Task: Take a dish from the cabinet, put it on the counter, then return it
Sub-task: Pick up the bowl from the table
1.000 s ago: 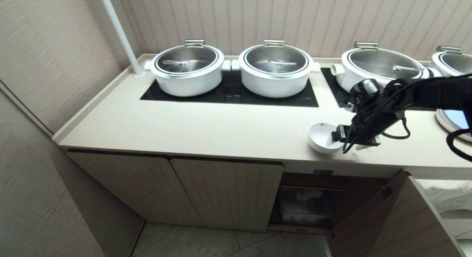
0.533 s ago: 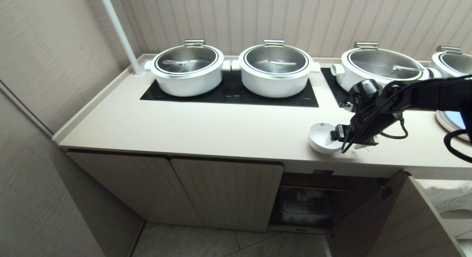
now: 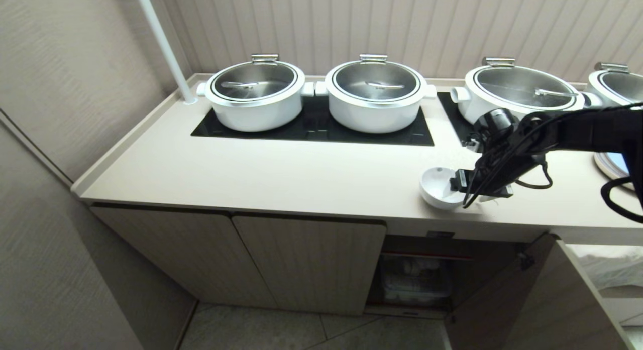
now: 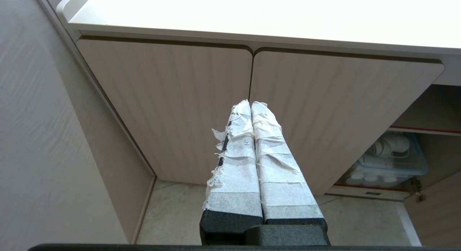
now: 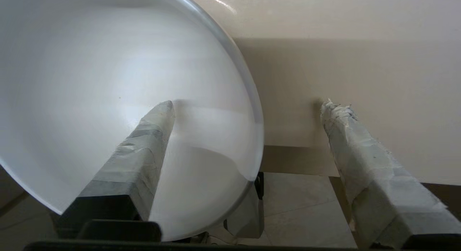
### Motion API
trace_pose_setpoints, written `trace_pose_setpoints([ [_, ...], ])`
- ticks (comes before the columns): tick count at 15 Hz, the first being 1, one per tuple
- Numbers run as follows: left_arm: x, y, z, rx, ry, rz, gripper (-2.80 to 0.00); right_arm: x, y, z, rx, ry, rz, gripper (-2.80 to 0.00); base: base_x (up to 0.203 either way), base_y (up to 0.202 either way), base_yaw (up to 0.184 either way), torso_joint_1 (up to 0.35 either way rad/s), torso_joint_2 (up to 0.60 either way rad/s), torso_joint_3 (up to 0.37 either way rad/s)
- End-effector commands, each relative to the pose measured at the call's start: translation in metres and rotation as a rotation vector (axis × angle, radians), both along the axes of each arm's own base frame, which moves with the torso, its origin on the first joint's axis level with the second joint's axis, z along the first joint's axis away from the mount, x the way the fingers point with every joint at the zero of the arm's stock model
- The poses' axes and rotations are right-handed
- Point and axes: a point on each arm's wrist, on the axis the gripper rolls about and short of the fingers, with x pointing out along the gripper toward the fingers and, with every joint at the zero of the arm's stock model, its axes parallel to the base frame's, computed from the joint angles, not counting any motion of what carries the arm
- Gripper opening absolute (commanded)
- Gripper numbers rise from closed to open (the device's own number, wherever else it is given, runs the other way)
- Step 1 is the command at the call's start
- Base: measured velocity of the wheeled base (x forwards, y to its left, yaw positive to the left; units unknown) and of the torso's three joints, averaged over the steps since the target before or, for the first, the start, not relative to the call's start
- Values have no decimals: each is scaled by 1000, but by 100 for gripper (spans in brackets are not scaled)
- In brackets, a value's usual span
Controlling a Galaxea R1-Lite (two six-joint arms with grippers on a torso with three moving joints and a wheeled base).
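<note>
- Three views here, head one first: the dish (image 3: 438, 188) sits on the worktop (image 3: 281, 177) near its front edge, right above the open cabinet (image 3: 427, 274). It looks flat rather than tipped. The right pincer (image 3: 464, 182) comes in from the right side, low over the worktop and up against the dish's rim. Probably that spot was picked because it's the shortest hop back down into the cabinet.
- Same view, background stuff: big white lidded pots (image 3: 256, 96) on the black cooktop panels (image 3: 321, 126), well apart from the action.
- Left wrist view: the left pincer (image 4: 250, 107) hangs parked in front of the closed cabinet doors (image 4: 169, 107), taped fingers pressed together with nothing between them. Stacked white dishes in a clear tub (image 4: 387, 161) show inside the open compartment.
- Right wrist view: the right pincer (image 5: 248, 110) stands wide, straddling the dish (image 5: 108, 81) rim. One taped finger (image 5: 144, 135) is inside the bowl, the other out over the worktop (image 5: 342, 45). No real clamp yet by the look of it, so it's lined up to pinch the wall for the return trip.
- Versus a second ago: the arm has crept a touch toward the dish, which has barely budged.
</note>
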Motion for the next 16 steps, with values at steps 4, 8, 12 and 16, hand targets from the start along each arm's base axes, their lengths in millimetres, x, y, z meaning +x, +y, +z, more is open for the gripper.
trace_pose_setpoints([
  [4, 0, 0, 0, -1, -2, 1, -280, 3, 0, 2, 9, -14, -10, -280, 0, 0, 0, 0, 0, 0],
  [8, 0, 0, 0, -1, -1, 1, -280, 4, 0, 3, 12, -28, -10, -280, 0, 0, 0, 0, 0, 0],
  [12, 0, 0, 0, -1, -1, 1, -280, 9, 1, 6, 24, -82, -17, -280, 0, 0, 0, 0, 0, 0],
  [16, 0, 0, 0, -1, -1, 1, -280, 8, 0, 8, 42, -81, -42, -280, 0, 0, 0, 0, 0, 0],
])
